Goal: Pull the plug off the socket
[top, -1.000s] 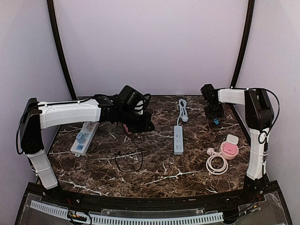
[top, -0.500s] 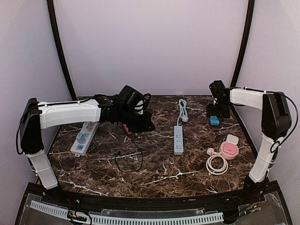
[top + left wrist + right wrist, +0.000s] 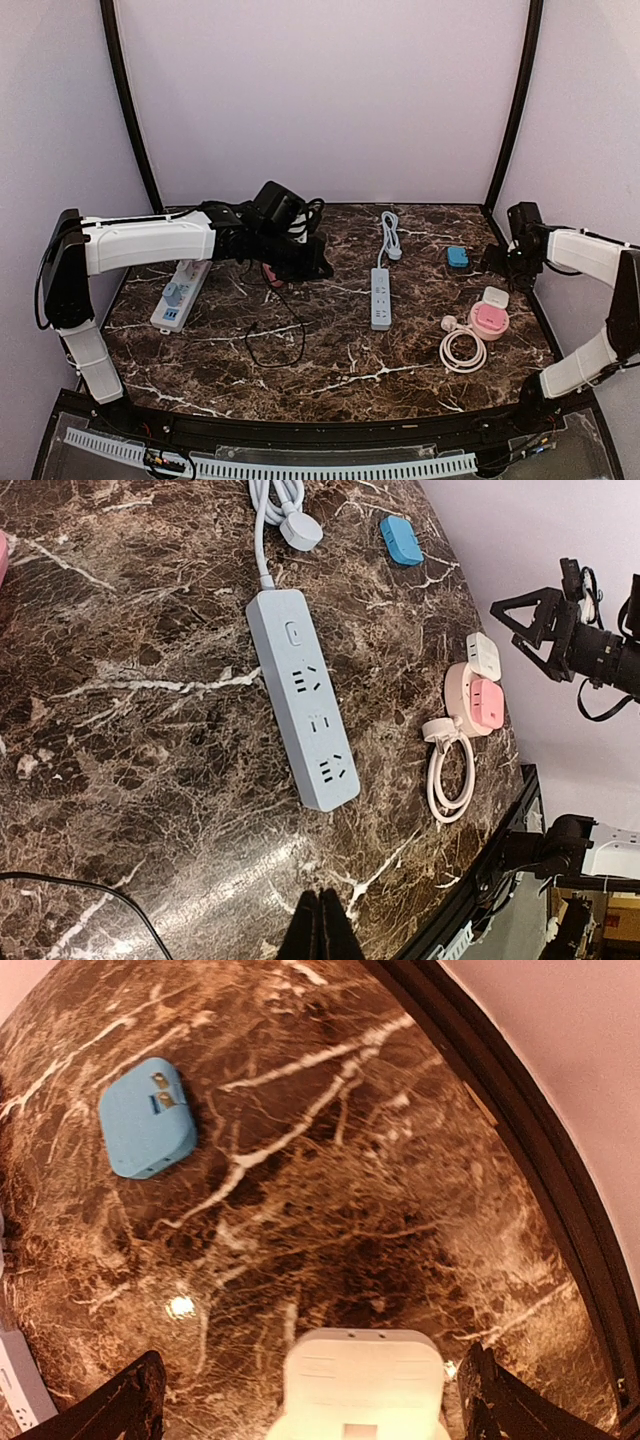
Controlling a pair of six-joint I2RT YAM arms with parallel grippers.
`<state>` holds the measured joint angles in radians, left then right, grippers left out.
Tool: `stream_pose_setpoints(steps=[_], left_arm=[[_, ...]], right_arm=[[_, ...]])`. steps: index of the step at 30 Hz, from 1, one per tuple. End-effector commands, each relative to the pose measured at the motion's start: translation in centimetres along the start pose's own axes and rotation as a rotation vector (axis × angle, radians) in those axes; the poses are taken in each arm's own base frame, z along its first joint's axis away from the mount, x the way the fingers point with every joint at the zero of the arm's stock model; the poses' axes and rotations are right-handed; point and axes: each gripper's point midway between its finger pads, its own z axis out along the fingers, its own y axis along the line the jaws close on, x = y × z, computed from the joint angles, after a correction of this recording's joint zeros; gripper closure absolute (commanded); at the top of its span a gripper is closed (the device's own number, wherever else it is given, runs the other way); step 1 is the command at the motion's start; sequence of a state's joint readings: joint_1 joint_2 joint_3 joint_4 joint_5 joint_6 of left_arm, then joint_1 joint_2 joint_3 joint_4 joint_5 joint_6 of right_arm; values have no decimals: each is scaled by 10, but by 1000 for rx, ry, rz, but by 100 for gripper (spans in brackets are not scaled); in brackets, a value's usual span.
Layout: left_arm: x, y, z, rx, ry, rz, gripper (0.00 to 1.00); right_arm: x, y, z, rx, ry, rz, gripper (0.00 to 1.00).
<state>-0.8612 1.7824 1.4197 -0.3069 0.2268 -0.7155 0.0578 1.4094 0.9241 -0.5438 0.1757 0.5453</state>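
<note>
Right arm's swung out to the marble desk's (image 3: pixel 400 360) right edge, right fingers (image 3: pixel 496 262) now spread wide and empty. The small blue plastic plug (image 3: pixel 458 257) lies alone, back right. Left fingers (image 3: pixel 318 920) pinched together, unmoved. Count: one loose blue plug, one pale grey power strip (image 3: pixel 381 297), one white power strip (image 3: pixel 180 293), one pink socket cube (image 3: pixel 489 318).

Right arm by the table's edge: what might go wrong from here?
The open right gripper hangs close over the white plug, so a careless move down might knock it. The shut left gripper hovers near the black cable and could snag it when the arm swings.
</note>
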Motion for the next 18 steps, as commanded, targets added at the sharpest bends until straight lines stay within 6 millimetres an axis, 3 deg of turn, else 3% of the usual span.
stream_pose_setpoints(steps=[1,9,18], left_arm=[[-9,-11,-4,42,-16,28,99],[-9,-12,-3,48,-15,33,99],[-9,-10,-3,44,-16,25,99]], right_arm=[[15,-11,4,-119,30,133,1],[38,-14,17,-253,97,212,1],[70,21,5,-443,177,276,1]])
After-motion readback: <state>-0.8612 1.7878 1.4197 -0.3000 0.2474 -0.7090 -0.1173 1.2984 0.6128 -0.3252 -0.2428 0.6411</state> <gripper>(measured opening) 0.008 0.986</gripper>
